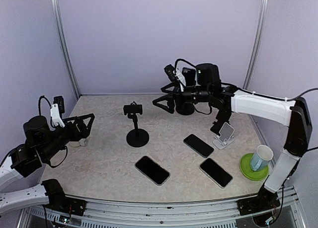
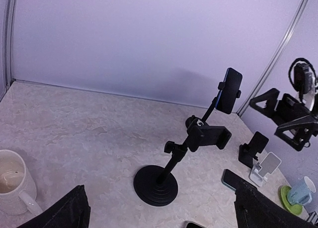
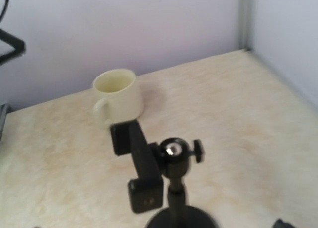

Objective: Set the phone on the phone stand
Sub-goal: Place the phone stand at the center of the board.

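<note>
**Stage shown: before the grasp.** Neither gripper holds a phone. The left gripper (image 1: 85, 127), at the left edge, and the right gripper (image 1: 164, 103), at upper centre, both have their fingers spread and empty. The phone stand (image 1: 137, 137) is at centre, and its clamp (image 1: 132, 109) is vacant. The nearest phone (image 1: 152, 170) lies flat at lower centre, below the stand and well apart from both pairs of fingers. Your next move is probably to lower one gripper over that phone and close on its long edges.
</note>
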Robot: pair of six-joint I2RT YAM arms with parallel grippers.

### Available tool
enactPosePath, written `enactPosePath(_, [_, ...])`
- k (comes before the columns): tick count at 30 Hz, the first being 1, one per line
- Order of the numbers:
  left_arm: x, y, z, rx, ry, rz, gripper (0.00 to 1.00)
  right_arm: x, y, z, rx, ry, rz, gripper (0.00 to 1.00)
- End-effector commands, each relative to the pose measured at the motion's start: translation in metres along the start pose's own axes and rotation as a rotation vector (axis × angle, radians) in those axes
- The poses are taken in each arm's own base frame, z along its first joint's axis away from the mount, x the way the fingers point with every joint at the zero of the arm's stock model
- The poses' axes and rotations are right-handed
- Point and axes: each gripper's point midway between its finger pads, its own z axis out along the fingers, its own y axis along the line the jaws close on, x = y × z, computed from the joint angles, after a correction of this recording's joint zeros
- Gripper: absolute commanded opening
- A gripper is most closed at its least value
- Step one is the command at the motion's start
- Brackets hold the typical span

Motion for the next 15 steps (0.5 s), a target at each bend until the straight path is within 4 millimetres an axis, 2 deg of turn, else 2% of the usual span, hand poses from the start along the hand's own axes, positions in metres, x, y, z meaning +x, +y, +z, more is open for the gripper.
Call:
enactPosePath(1, [0.000, -0.008, 0.009, 0.000, 0.033, 0.037, 0.99, -0.002, -0.016, -0.058, 0.238, -0.025, 0.018, 1.00])
enactPosePath(4, [0.004, -0.011, 0.010, 0.024, 0.020, 0.029, 0.99, 0.009, -0.014, -0.080, 0.301, -0.016, 0.034, 1.00])
enactPosePath(10, [0.017, -0.018, 0.017, 0.068, 0.044, 0.017, 0.99, 0.026, -0.022, -0.114, 0.434, 0.014, 0.121, 1.00])
enactPosePath(15, [0.017, -0.025, 0.014, 0.103, 0.054, 0.034, 0.99, 0.062, -0.031, -0.136, 0.537, 0.082, 0.227, 1.00])
